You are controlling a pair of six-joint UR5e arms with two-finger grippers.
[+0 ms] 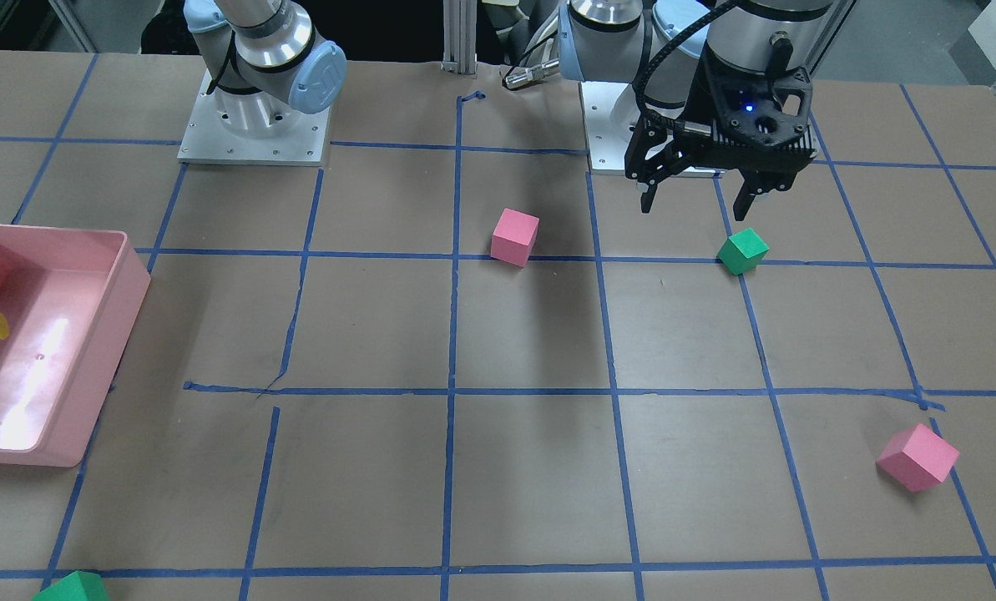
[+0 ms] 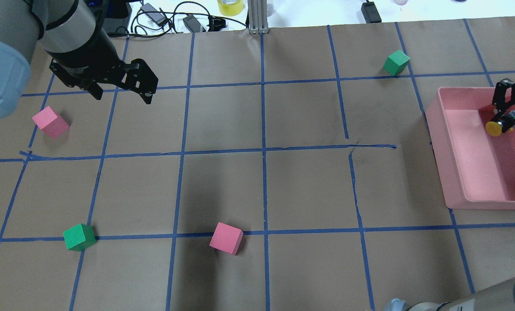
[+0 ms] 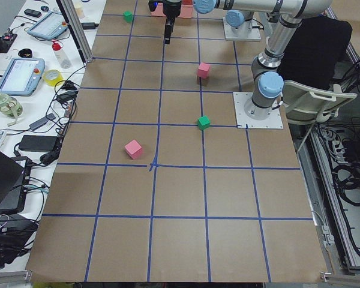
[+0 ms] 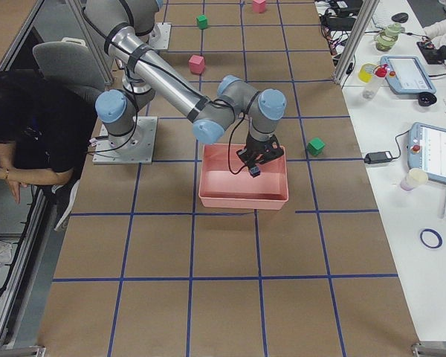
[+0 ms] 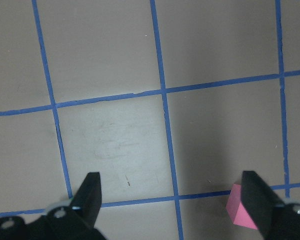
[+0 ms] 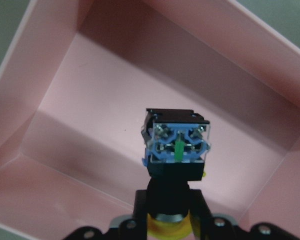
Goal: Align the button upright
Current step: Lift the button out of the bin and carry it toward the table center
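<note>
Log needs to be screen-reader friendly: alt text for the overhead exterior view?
The right gripper, at the view's right edge, holds the yellow-capped button over the pink bin. The left gripper hangs open over the table at upper left; two pink cubes and two green cubes sit scattered on its blue-taped grid.

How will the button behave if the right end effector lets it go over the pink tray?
The button sits tilted in the right end effector, so it would probably land on its side. Its round yellow cap may let it roll. The squarish terminal block looks like the steadier base. It is probably rigid.
</note>
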